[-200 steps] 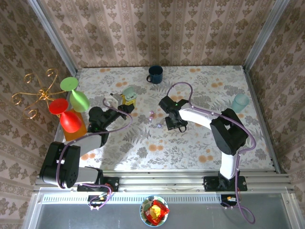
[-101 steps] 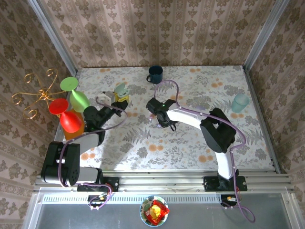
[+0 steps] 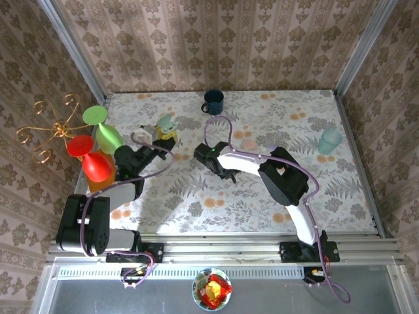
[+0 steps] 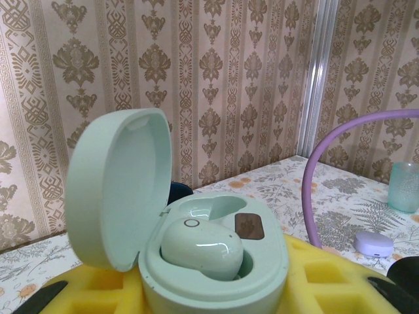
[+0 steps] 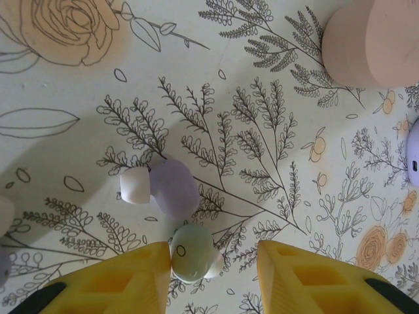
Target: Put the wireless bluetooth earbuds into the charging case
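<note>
whitish earbud point(image 5: 3, 214) cut by the left edge; pink case point(image 5: 376, 39) by the top.

We count two loose earbuds on the bench point(image 5: 275, 124): one lilac earbud point(image 5: 173, 188) and one mint earbud point(image 5: 192, 252). Two more pale bits are cut off by the left edge, so we can't tell their kind. One seated earbud point(image 4: 200, 248) lies in the mint case point(image 4: 216, 291). That makes three cases with the pink case point(image 5: 373, 42) and the lilac case point(image 4: 373, 243). One blue mug point(image 3: 213, 101), one teal cup point(image 3: 330, 140). Two goblets: green goblet point(image 3: 95, 115), red goblet point(image 3: 98, 167). One gold wire stand point(image 3: 46, 131), one bowl point(image 3: 211, 290).
</note>
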`<control>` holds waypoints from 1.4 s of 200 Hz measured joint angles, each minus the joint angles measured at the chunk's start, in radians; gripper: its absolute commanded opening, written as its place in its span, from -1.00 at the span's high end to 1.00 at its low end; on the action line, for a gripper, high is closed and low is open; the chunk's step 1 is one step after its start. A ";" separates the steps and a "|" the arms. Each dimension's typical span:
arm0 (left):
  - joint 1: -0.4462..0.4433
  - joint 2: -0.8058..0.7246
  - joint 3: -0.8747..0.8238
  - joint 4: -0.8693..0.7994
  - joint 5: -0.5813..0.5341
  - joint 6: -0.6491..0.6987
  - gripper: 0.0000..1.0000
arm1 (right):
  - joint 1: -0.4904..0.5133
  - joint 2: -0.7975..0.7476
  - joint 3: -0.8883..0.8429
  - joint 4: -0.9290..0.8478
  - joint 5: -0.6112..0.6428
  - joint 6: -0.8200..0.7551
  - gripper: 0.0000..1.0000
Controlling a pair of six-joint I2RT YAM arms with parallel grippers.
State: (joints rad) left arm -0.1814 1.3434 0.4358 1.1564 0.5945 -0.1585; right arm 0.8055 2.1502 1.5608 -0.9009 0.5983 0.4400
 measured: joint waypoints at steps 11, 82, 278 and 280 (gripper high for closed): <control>0.000 0.000 0.000 0.000 0.000 0.000 0.54 | 0.000 0.008 0.006 -0.001 0.001 -0.001 0.18; 0.000 0.000 0.000 0.000 0.000 0.000 0.54 | 0.000 0.034 0.029 -0.013 0.002 -0.027 0.34; -0.068 0.019 0.004 -0.019 0.143 0.091 0.57 | -0.097 -0.449 -0.285 0.299 -0.283 -0.058 0.63; -0.069 0.019 0.005 -0.019 0.144 0.092 0.57 | -0.100 -0.459 -0.288 0.307 -0.294 -0.060 0.63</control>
State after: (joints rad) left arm -0.2501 1.3624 0.4404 1.1370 0.7387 -0.0662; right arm 0.7059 1.6909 1.2728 -0.5934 0.3042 0.3798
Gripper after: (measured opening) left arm 0.377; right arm 0.188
